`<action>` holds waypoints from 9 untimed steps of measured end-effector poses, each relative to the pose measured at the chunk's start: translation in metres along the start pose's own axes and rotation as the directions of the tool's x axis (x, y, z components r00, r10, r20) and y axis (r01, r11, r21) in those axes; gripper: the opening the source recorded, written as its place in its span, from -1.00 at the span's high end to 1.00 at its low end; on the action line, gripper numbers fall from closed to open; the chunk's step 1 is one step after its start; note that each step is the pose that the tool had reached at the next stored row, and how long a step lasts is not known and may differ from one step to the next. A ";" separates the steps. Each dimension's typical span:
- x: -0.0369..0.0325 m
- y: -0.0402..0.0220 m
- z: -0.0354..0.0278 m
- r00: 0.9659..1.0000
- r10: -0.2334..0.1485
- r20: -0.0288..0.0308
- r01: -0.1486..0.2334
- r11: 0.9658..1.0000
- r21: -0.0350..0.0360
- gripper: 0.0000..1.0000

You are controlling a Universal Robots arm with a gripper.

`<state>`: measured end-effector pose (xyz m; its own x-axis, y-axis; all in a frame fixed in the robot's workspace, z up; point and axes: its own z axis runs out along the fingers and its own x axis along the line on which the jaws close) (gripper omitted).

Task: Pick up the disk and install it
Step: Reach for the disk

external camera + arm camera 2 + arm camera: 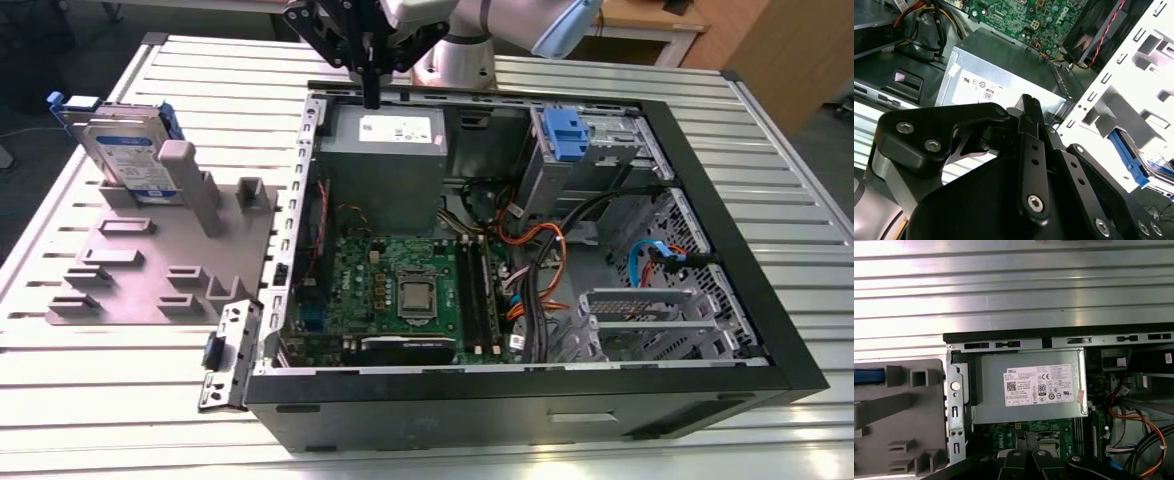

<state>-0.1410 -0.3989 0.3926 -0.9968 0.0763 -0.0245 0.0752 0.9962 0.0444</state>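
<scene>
One disk (127, 150) stands upright in a grey holder (147, 250) on the counter (80, 400), at the exterior view's left of the open computer case (761, 310), likely so its edges can be gripped; the hand (371, 98), closed and empty, hangs over the power supply (387, 150).

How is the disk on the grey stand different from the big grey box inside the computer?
The disk stands upright outside the computer; the box lies flat inside. The disk is smaller with a blue frame; the box has none. Both are grey with white labels.
</scene>
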 end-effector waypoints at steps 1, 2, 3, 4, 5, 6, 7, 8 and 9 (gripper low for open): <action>0.0001 0.0000 0.0000 1.000 0.000 0.000 0.000 1.000 0.000 0.79; 0.0003 0.0000 0.0000 1.000 0.000 0.000 0.000 1.000 0.000 0.79; 0.0005 0.0000 0.0000 1.000 0.000 0.000 0.000 1.000 0.000 0.79; 0.0007 -0.0001 0.0000 1.000 0.000 0.000 0.000 1.000 0.000 0.79; 0.0009 -0.0001 0.0000 1.000 0.000 0.000 0.000 1.000 0.000 0.79; 0.0011 -0.0001 0.0000 1.000 0.000 0.000 0.000 1.000 0.000 0.79; 0.0014 -0.0001 0.0001 1.000 0.000 0.000 0.000 1.000 0.000 0.79; 0.0016 -0.0001 0.0001 1.000 0.000 0.000 0.000 1.000 0.000 0.79; 0.0018 -0.0001 0.0001 1.000 0.000 0.000 0.000 1.000 0.000 0.79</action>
<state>-0.1428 -0.3989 0.3925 -0.9968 0.0762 -0.0245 0.0751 0.9962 0.0444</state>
